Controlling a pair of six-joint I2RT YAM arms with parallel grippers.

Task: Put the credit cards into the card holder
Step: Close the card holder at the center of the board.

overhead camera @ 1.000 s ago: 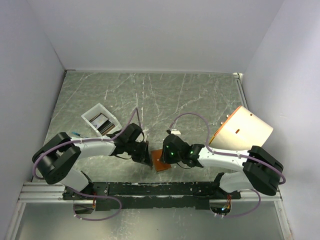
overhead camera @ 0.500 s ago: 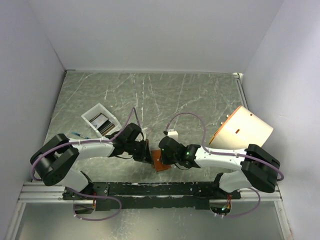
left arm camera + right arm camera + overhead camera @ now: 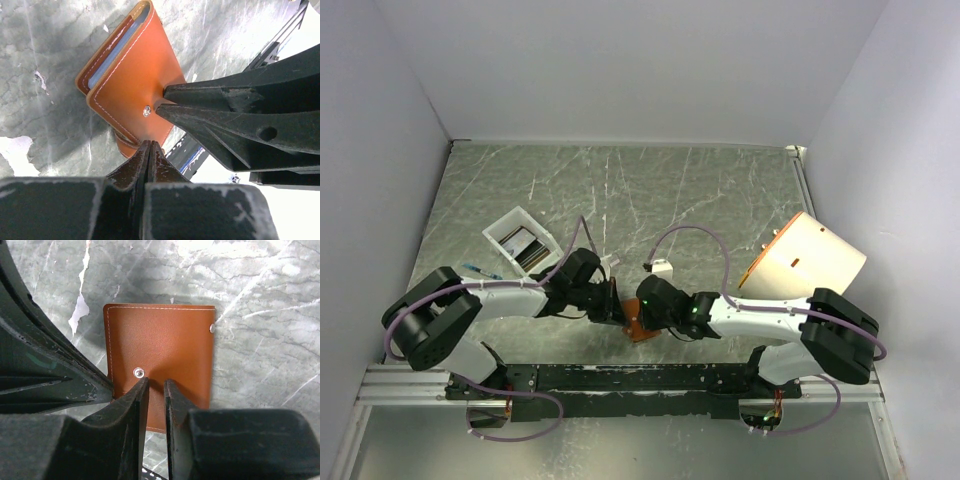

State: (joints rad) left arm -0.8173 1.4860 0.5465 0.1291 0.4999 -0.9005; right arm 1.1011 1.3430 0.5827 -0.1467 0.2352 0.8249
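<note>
The card holder (image 3: pixel 132 80) is a brown leather wallet lying folded on the table, snap stud up, with a pale blue-grey lining showing at its open edge. From above only its orange corner (image 3: pixel 638 330) shows between the two grippers. My left gripper (image 3: pixel 148 146) is shut, with its tips touching the holder's near edge and nothing seen between them. My right gripper (image 3: pixel 156 382) rests its tips on the holder's top face (image 3: pixel 165 350) beside the stud, with a narrow empty gap between the fingers. The credit cards (image 3: pixel 525 245) lie in a white tray at the left.
The white tray (image 3: pixel 503 228) sits at the left, with a small blue item (image 3: pixel 475 268) on the table near it. A large cream cylinder with an orange rim (image 3: pixel 805 258) lies at the right. The arms' base rail (image 3: pixel 620 378) runs along the near edge.
My right gripper has stayed over the card holder and still nearly meets the left gripper. The left arm has barely shifted.
</note>
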